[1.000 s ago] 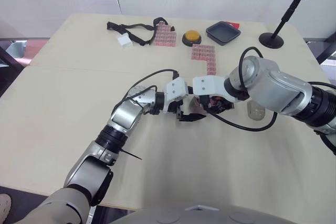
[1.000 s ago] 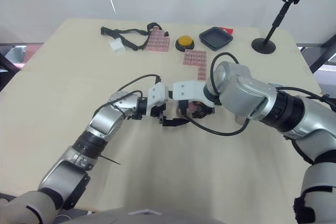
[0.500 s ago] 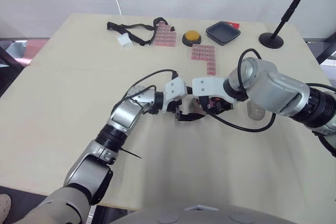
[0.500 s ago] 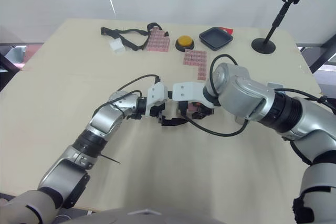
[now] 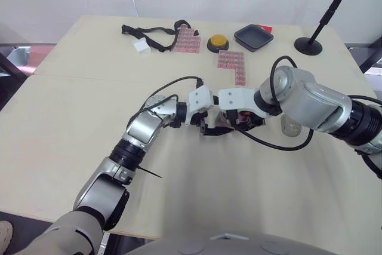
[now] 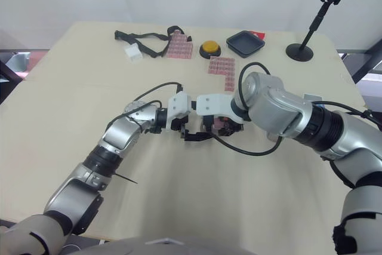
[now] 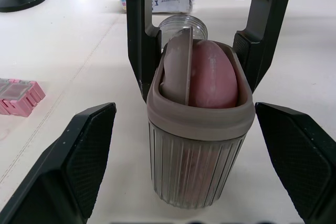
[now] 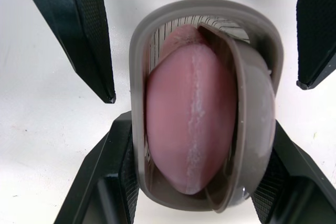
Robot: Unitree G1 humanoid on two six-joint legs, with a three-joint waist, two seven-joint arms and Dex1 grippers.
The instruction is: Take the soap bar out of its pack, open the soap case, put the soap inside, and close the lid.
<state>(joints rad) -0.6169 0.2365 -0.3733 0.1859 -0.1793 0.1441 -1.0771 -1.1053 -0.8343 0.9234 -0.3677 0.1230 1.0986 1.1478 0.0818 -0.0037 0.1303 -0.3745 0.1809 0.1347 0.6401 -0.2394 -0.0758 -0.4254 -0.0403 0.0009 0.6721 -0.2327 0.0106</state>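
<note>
Soap [image 8: 184, 124], pink, sits inside the ribbed soap case [image 7: 197, 166] at mid-table [image 5: 71, 117]. The lid [image 7: 177, 66] stands tilted on edge beside it in the case's mouth. My right gripper [image 8: 191, 182] is clamped on the case's sides. My left gripper [image 7: 184, 109] is spread wide, one finger on either side of the case, holding nothing. Farther back lie pink blocks [image 5: 233, 64], an orange button [image 5: 218, 42] and a black tray [image 5: 253, 37].

The soap bar [image 8: 189, 124] stands inside the soap case [image 7: 194, 174] on the table [image 5: 71, 106].
</note>
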